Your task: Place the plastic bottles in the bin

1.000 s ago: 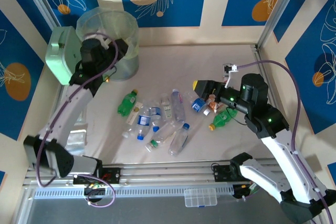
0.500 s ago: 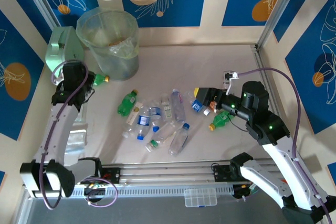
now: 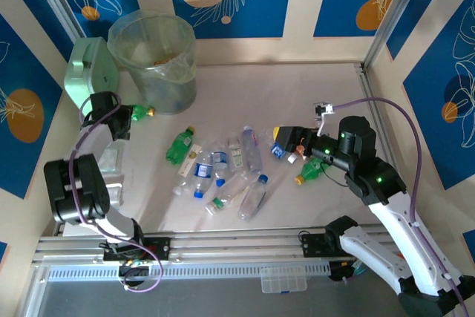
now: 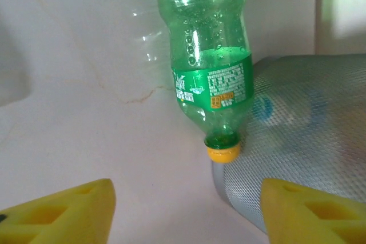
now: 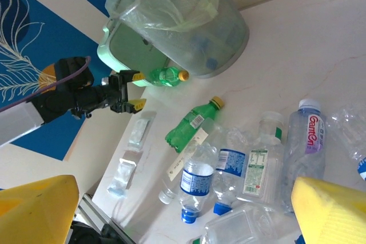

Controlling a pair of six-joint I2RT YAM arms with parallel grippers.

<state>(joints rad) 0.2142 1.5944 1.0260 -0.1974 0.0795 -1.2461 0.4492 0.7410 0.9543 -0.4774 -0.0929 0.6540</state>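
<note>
- Lower centre: loose bottles (image 3: 223,168) lying in a heap, others binned already.
- Centre right: right gripper (image 3: 282,141) spread wide, empty, at the heap's edge.
- Left: left gripper (image 4: 186,212) parted, empty, just short of the green bottle (image 4: 211,55).
- Upper left: green bottle lying outside the bin (image 3: 122,31), cap touching its wall.
- Step, as judged: fetching this bottle. Next: advance, clamp, lift over bin.

Green bottle (image 4: 209,55): glossy, smooth, translucent plastic. Bin (image 4: 297,135), at its 4 o'clock: frosted, finely textured plastic. Tabletop (image 4: 86,112): smooth, faintly veined, semi-matt.
</note>
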